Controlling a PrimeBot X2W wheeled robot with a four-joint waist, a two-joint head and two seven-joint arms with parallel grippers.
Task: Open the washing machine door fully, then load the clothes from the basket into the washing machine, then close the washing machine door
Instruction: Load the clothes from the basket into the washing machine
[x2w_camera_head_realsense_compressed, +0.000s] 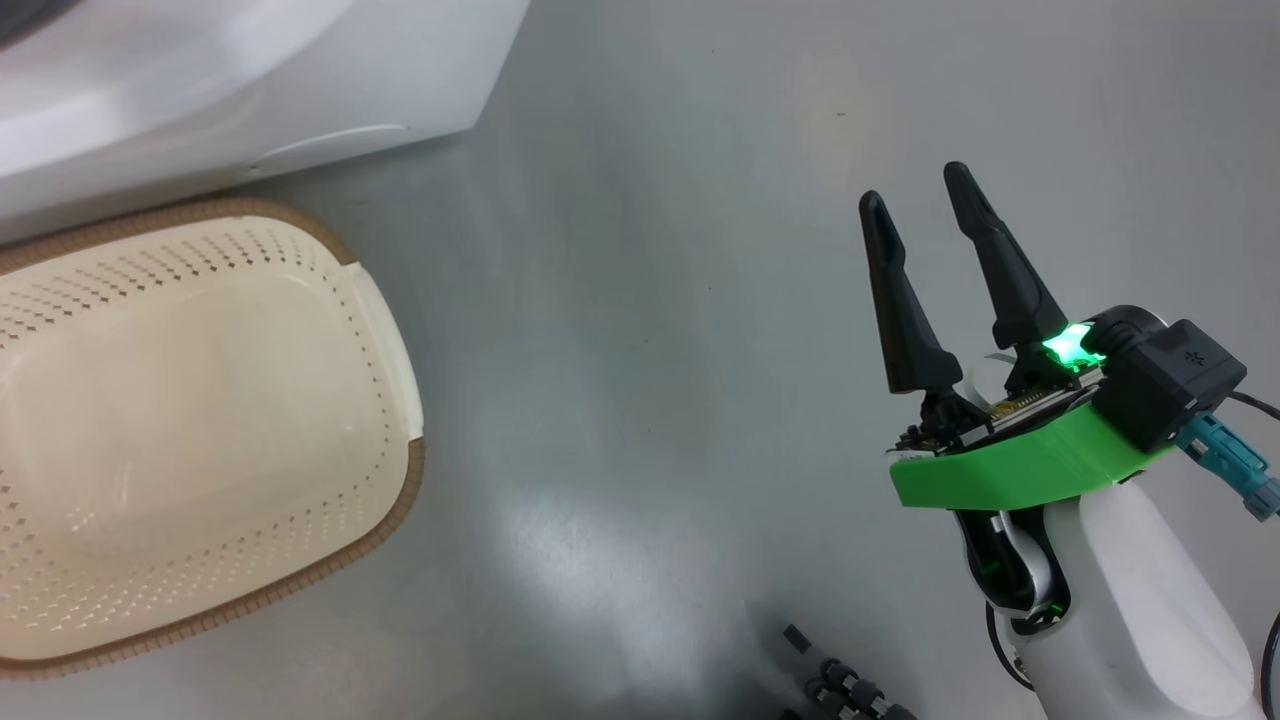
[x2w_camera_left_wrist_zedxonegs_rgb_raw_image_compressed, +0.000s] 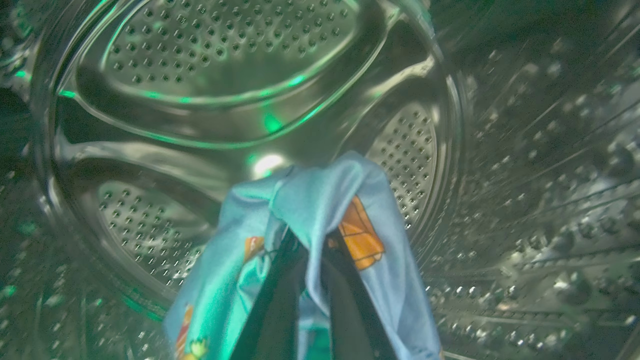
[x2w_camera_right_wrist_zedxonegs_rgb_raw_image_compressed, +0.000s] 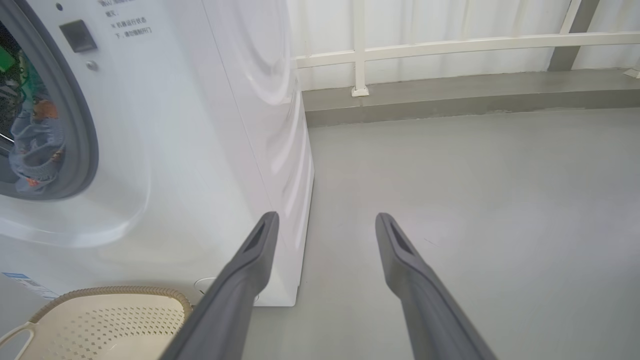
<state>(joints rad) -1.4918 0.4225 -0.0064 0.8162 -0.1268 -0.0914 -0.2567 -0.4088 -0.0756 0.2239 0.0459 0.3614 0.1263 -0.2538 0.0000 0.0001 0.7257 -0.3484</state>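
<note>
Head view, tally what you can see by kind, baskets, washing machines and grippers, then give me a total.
Basket: 1
Washing machine: 1
Right gripper: 1, fingers apart
Total: 3

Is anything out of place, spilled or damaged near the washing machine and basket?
Nothing stands out. The cream perforated plastic basket stands upright, seemingly empty, beside the big white washing machine. The light-blue printed garment hangs from the left gripper's shut jaws inside the steel drum.
</note>
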